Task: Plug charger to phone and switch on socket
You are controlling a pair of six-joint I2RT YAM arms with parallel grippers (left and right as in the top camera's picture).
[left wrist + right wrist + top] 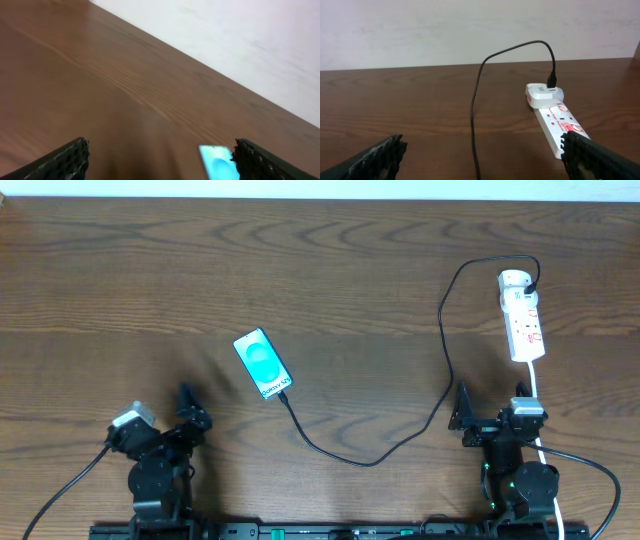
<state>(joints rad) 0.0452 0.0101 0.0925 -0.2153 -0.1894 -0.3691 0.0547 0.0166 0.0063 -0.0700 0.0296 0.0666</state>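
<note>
Near the middle of the table I see the phone lying flat and at a slant, teal screen up, closer to my left arm than to my right. From its near short edge the charger runs off in a loose curve toward the right arm, then climbs and loops over into the rounded top end of the socket. The black end touches the phone, but I cannot tell from overhead whether the tip is seated. The socket lies at the far right of the table, lengthwise away from me, its white cord trailing back past the right arm. On the right wrist view the cable drops into a white block on the strip's top end, and red marks show on the strip's face; I cannot read the switch position. The left gripper hangs over bare wood with its fingers spread wide, a sliver of the phone showing by the right-hand one. The right gripper is likewise spread wide and holds nothing, with the cable running down between its fingers on the wrist view.
</note>
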